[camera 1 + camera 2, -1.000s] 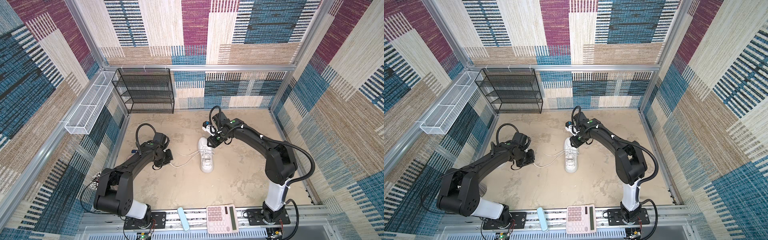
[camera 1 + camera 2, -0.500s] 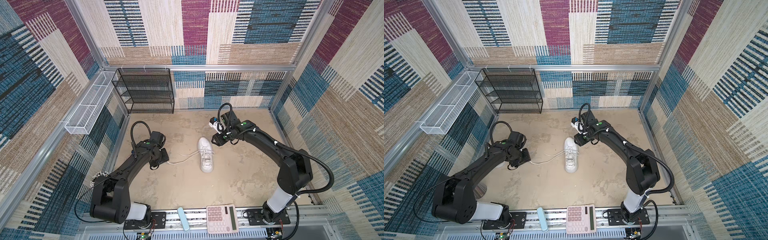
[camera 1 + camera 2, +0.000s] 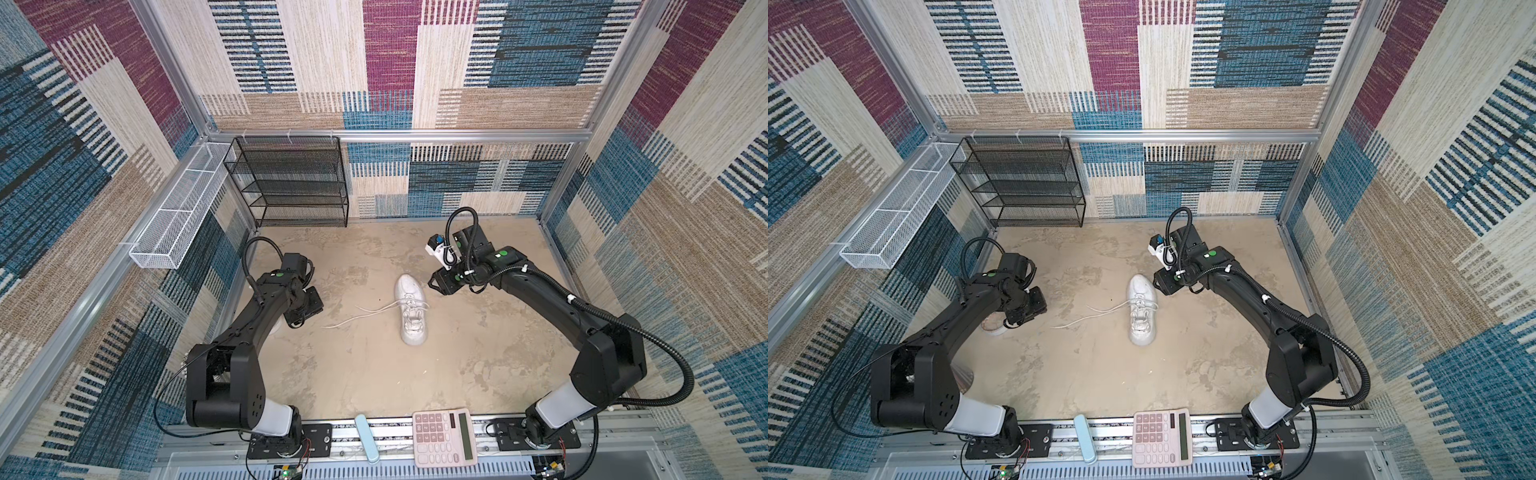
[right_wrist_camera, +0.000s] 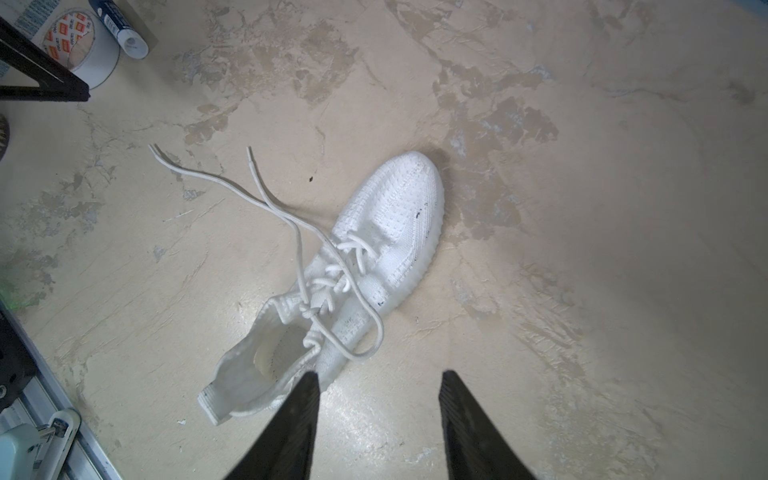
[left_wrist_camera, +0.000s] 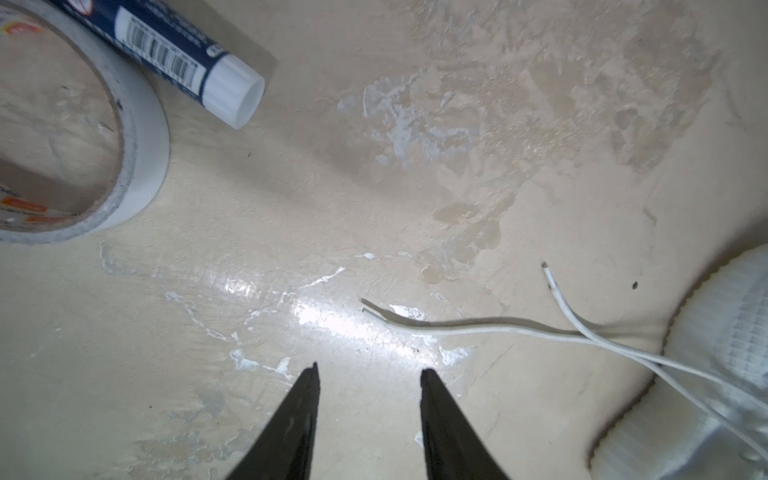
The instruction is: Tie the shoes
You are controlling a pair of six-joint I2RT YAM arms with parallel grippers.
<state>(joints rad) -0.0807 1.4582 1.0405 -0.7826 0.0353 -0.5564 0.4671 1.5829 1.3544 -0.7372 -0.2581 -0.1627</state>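
The shoes are one white sneaker (image 3: pixel 411 309) (image 3: pixel 1142 309) lying mid-floor in both top views. Its laces (image 4: pixel 316 266) cross at a knot by the tongue. One loop (image 4: pixel 368 332) hangs off the side, and two loose lace ends (image 5: pixel 457 330) trail on the floor toward the left arm. My left gripper (image 5: pixel 370 372) (image 3: pixel 301 318) is open and empty, a short way from those ends. My right gripper (image 4: pixel 380 376) (image 3: pixel 433 286) is open and empty too, hovering beside the shoe's far end.
A white tape roll (image 5: pixel 141 158) (image 3: pixel 994 326) and a blue glue stick (image 5: pixel 187 54) lie close by the left gripper. A black wire rack (image 3: pixel 291 183) and a white wire basket (image 3: pixel 178 220) stand at the back left. A pink calculator (image 3: pixel 444 436) and a light-blue stapler (image 3: pixel 366 438) sit on the front rail.
The left gripper went from shut to open and drew back leftward; the lace ends now lie free on the floor. The right gripper pulled away from the shoe to the right.
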